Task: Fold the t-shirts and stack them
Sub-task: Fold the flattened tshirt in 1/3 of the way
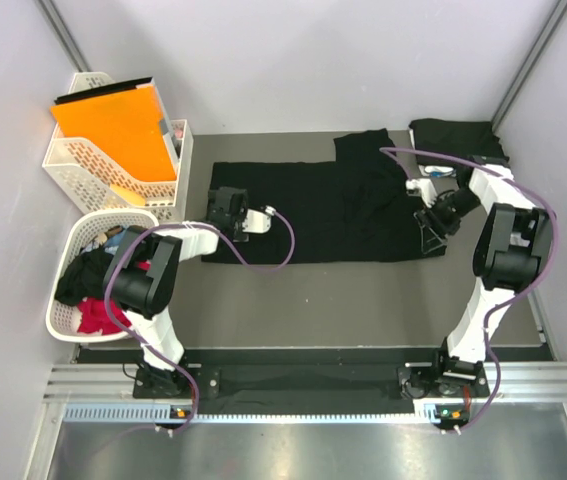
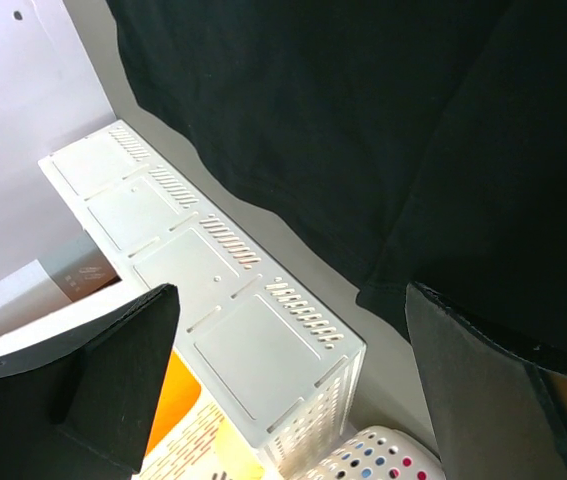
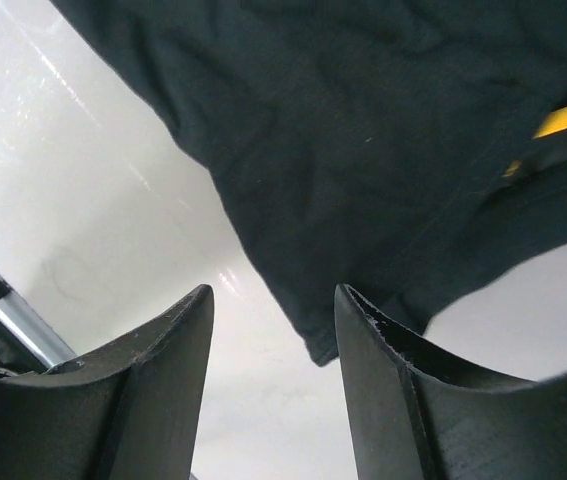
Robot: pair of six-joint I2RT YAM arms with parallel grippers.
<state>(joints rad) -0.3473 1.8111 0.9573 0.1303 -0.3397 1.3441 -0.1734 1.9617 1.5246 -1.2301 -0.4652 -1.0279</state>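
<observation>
Shirt (image 1: 313,205) spread mid-table, fold unfinished | my left pincer (image 1: 225,205) gapes wide at its left edge | my right pincer (image 1: 429,232) half-parted at its right edge, gripping nothing | one folded black pile (image 1: 453,135) far right | basket (image 1: 61,322) holds more, so most work's ahead.

A bare strip of table (image 1: 343,300) is noted along the near side of the spread black t-shirt (image 1: 333,205), and passage there is unobstructed. A narrower bare strip is noted along its far side, bounded by the back wall (image 1: 293,60). Left of the shirt, passage is blocked by a white lattice tray (image 1: 93,165), an orange folder (image 1: 118,125) and a round basket (image 1: 63,325). Off its far right corner a folded black pile (image 1: 453,135) is found. Its right edge is crowded by the right arm (image 1: 503,240).
</observation>
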